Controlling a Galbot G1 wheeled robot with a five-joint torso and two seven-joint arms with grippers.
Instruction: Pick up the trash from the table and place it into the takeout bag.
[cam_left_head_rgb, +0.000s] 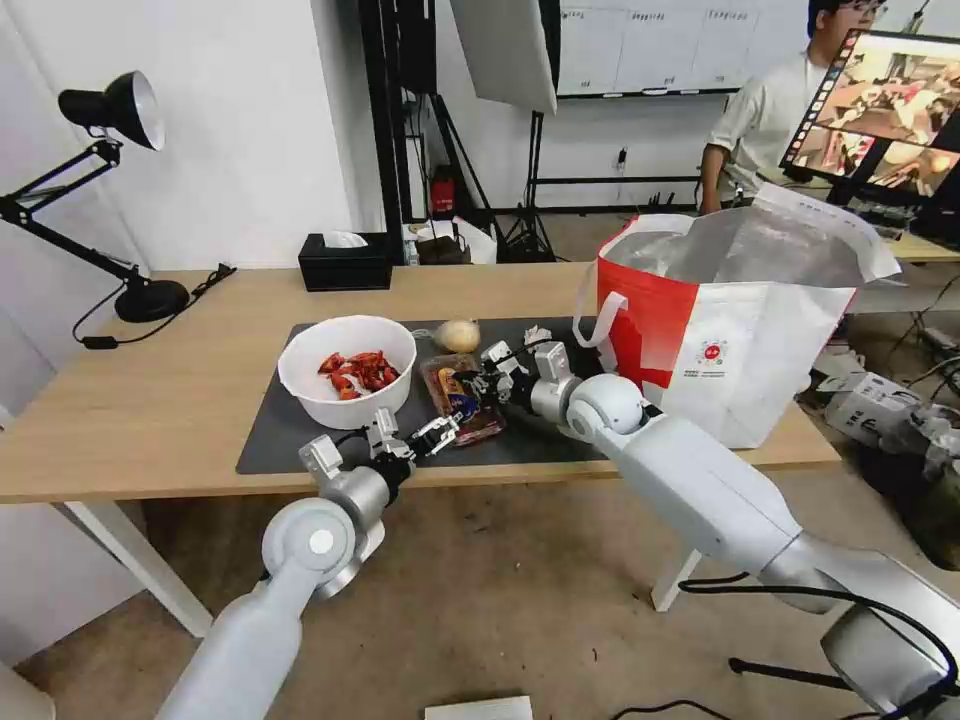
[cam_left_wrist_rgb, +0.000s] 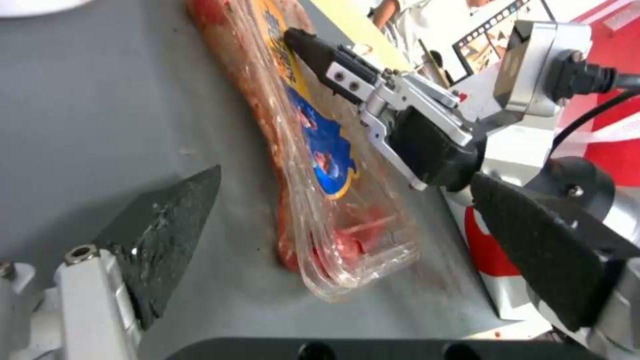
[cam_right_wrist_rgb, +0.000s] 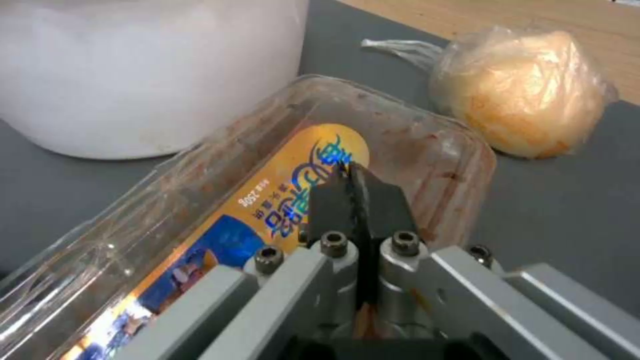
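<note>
One white bowl (cam_left_head_rgb: 347, 368), one clear hinged tray (cam_left_head_rgb: 462, 398), one wrapped beige lump (cam_left_head_rgb: 458, 335), one crumpled tissue (cam_left_head_rgb: 537, 335), one takeout bag (cam_left_head_rgb: 730, 330), one black tissue box (cam_left_head_rgb: 345, 262), one desk lamp (cam_left_head_rgb: 110, 190).

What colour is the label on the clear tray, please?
Yellow-orange and blue label on the tray, best in the right wrist view.

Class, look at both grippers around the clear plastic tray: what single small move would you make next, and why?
Probably move the left gripper onto the tray and close it: the right gripper's fingers look shut on the clear tray, which lies on the dark mat, while the open left gripper waits at the tray's near end. The takeout bag stands open to its right.
</note>
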